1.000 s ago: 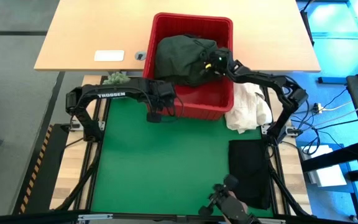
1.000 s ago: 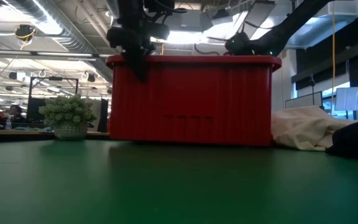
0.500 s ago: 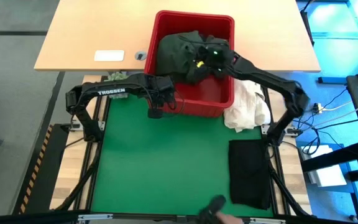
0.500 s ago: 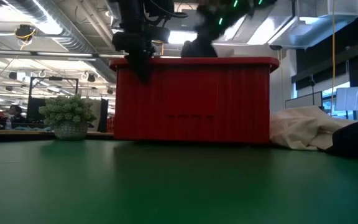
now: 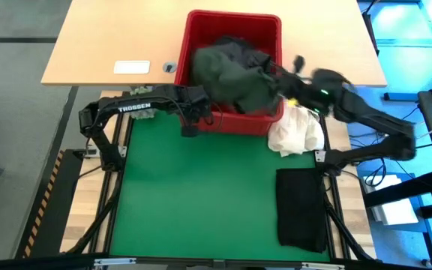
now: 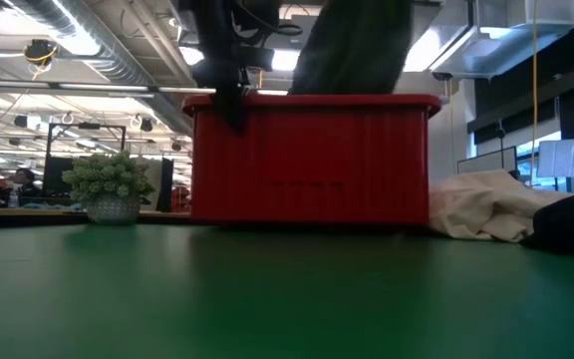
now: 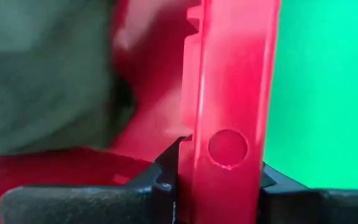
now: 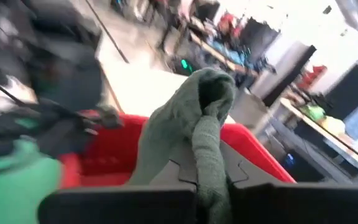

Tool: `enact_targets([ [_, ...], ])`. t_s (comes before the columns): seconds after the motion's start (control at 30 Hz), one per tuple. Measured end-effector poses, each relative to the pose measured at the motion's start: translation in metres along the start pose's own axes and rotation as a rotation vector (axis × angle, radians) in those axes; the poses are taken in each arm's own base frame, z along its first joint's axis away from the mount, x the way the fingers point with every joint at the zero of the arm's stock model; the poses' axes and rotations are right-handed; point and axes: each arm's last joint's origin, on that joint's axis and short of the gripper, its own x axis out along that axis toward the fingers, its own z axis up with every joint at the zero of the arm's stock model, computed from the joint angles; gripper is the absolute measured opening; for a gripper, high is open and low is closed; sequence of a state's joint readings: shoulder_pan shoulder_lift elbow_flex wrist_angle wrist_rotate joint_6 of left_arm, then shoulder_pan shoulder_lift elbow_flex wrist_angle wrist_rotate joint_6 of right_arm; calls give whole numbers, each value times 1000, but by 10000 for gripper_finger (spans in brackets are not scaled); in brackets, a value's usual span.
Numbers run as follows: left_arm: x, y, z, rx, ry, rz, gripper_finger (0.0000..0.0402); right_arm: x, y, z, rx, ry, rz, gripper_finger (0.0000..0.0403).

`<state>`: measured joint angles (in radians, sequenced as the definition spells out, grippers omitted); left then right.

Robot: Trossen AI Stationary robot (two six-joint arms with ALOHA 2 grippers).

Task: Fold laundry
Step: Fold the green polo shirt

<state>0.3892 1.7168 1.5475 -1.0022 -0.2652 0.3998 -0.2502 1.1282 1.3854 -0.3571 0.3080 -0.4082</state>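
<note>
The red plastic basket (image 5: 235, 124) stands at the table's far middle. A dark green garment (image 5: 235, 71) of the laundry is bunched above its rim and hangs over the basket in the low view (image 6: 352, 50). My right gripper (image 5: 276, 76) is shut on it near the basket's right side. My left gripper (image 5: 191, 120) is shut on the basket's near left corner (image 6: 229, 100). A black folded garment (image 5: 301, 206) lies flat on the green mat at the near right. My left gripper holds the basket's wall just below the rim (image 7: 229, 149) at the near left corner, one finger (image 7: 163, 183) inside and one outside. It slants down from above. The basket stands on the table. My right gripper (image 8: 210, 196) pinches a bunched fold of the green garment (image 8: 207, 149) between its two fingers, several layers thick. The fingers point about level. The garment is lifted, and its lower part hangs down into the basket.
A cream-white cloth heap (image 5: 297, 131) lies right of the basket, against its near right corner. A small potted plant (image 6: 113, 189) stands left of the basket. The wooden table (image 5: 111, 45) behind carries a white card (image 5: 132, 67). The green mat (image 5: 193, 202) lies bare in front.
My right gripper has risen and swung toward the table's right and near side, pulling the dark green garment up out of the basket. My left gripper has shifted a little toward the right with the basket's near left corner, and the basket has slid slightly with it.
</note>
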Motion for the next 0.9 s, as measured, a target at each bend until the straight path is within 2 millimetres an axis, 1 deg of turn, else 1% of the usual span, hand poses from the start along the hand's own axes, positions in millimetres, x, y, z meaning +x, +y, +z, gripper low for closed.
enact_targets([
  [0.1,1,7,1,-26,-26,21,77,-38,6,12,41,-107,59,7],
  [0.17,2,11,2,-44,-47,36,77,-59,9,19,72,-176,118,7],
  [0.27,4,18,2,-70,-71,55,77,-81,18,27,94,-252,226,7],
  [0.33,5,23,2,-87,-83,72,77,-91,25,30,104,-278,299,7],
  [0.5,9,35,-3,-126,-68,116,77,-106,45,32,105,-284,458,7],
  [0.6,11,44,-8,-150,-55,123,77,-108,63,30,76,-240,551,7],
  [0.67,13,51,-12,-157,-48,126,77,-107,79,27,59,-200,613,7],
  [0.8,16,64,-20,-143,-43,123,77,-108,112,16,63,-141,714,7],
  [0.9,16,71,-27,-105,-37,94,77,-106,131,1,100,-96,751,7],
])
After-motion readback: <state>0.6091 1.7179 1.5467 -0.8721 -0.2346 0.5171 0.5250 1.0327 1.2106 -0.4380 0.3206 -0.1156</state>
